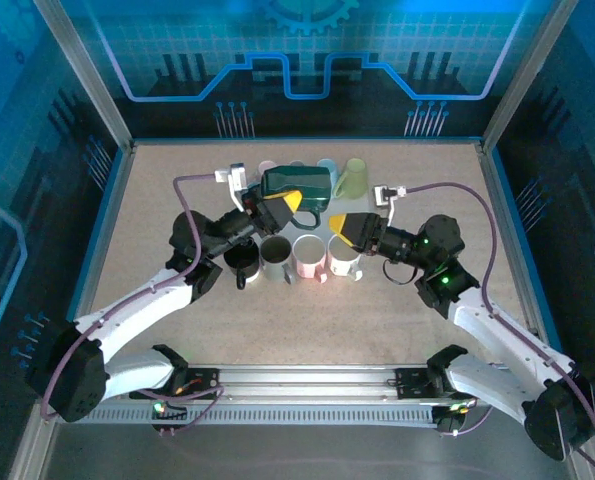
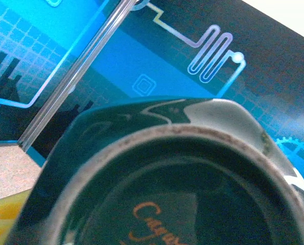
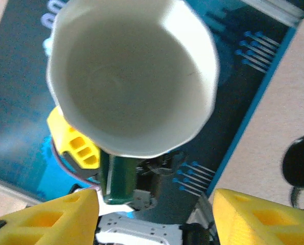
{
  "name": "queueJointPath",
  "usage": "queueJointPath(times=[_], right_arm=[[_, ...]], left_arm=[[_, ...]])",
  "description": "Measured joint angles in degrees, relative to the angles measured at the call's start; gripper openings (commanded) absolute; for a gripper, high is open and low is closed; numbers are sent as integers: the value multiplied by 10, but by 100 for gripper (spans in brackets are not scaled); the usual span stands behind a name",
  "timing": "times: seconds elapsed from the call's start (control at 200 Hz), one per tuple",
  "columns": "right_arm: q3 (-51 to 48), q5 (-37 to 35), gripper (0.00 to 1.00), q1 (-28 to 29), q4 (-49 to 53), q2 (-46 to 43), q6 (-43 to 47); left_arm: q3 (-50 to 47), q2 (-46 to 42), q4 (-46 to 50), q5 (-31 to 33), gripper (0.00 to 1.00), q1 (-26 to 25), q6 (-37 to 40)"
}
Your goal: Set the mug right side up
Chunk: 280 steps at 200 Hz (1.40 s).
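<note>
The left gripper (image 1: 285,203) clamps a dark green ceramic mug with a white inside (image 1: 297,183). The mug is held sideways in the air over the sandy table (image 1: 397,300), its mouth toward the right gripper (image 1: 338,226), whose yellow fingers are spread and empty. The right gripper should probably close on the mug's handle, then the left gripper let go.

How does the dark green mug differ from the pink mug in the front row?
Pose: the dark green mug is turned on its side; the pink mug stands upright, mouth up. Support: the left gripper holds the dark green mug above the table; the pink mug rests on it. Both have a handle.
</note>
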<state>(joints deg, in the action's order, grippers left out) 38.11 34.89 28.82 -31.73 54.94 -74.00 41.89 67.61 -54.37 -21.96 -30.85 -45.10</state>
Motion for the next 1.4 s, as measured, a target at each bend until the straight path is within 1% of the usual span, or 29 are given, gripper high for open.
queueJointPath(times=[0.29,0.325,0.405,0.56,0.615,0.715,0.795,0.845,0.88,0.905,0.92,0.93,1.045,1.145,1.24,1.305,1.4], right_arm=[[0,-3,61,42,-89,34,-32],[0,-6,59,44,-103,39,-37],[0,-17,51,49,-141,55,-52],[0,-37,45,57,-205,98,-85],[1,-42,39,60,-216,110,-92],[2,-49,21,65,-228,120,-103],[4,-54,10,68,-232,120,-119],[4,-54,4,70,-231,119,-118],[4,-55,2,71,-226,117,-117],[4,-55,2,71,-219,114,-114],[4,-56,1,71,-216,112,-112],[4,-56,1,71,-211,110,-110],[4,-64,0,69,-154,82,-81],[4,-73,0,63,-75,35,-36],[13,-94,0,58,49,-31,36],[44,-125,0,56,176,-71,109],[107,-179,0,56,342,-99,213]], left_arm=[[0,16,-34,-5,67,0,0],[0,20,-40,-6,66,0,0],[0,26,-47,-10,66,0,0],[-3,27,-54,-16,66,0,0],[-4,27,-56,-17,66,0,0],[-4,27,-60,-17,68,0,2],[-8,27,-73,-19,70,4,9],[-9,27,-77,-19,75,4,11],[-10,27,-77,-19,84,4,12],[-11,27,-77,-19,93,4,12],[-12,27,-76,-19,98,4,13],[-12,26,-76,-19,99,4,13],[-17,8,-47,-19,99,4,10],[-16,-36,22,-15,99,4,18],[-7,-98,140,3,99,4,48],[18,-138,241,20,99,4,82],[64,-181,366,44,99,4,134]])
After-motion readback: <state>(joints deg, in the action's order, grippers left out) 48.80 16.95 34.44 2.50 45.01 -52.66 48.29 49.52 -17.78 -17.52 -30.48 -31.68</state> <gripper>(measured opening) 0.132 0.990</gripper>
